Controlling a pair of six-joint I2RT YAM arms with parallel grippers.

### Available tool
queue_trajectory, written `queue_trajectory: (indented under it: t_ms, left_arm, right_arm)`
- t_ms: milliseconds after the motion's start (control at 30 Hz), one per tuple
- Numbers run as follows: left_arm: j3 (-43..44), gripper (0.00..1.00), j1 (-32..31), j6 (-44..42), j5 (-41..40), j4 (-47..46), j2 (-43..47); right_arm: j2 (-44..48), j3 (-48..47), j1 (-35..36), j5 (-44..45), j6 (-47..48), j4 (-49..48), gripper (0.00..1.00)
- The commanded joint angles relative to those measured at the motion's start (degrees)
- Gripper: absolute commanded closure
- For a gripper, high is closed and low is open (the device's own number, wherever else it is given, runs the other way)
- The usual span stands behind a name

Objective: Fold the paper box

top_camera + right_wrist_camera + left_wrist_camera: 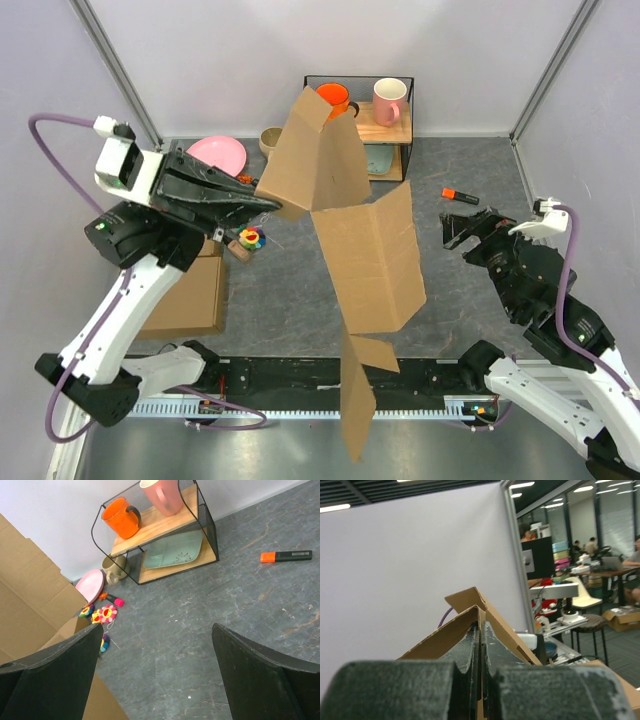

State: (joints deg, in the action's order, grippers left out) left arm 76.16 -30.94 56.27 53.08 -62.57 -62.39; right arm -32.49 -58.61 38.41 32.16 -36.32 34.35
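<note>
So the left gripper point(268, 203) at upper left of the overhead view is clamped on an edge of the paper box point(365, 265), fingers point(467, 650) squeezed together on the cardboard. That sheet is held up, half unfolded, running from top centre to the bottom middle. Right gripper point(157, 630) sits centre right, fingers spread wide around nothing, an orange marker point(286, 556) lying nearby.

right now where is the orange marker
In the top view the orange marker lies on the grey table on the right side, right of the wire shelf and just beyond the right gripper, touching neither.
</note>
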Motion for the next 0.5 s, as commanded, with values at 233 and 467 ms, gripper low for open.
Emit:
queue_trajectory:
  t_ms: [233,467]
  left_arm:
    - [7.3,0.98,0.9,32.4,-1.7,-31.0,-15.5]
    - [-7.2,0.98,3.9,29.2,5.7,-32.7,-17.5]
  right_arm:
    - [6.5,-10.5,0.1,5.7,5.6,0.4,0.02]
    - [6.1,-12.9,0.1,3.4,8.9,2.7,0.02]
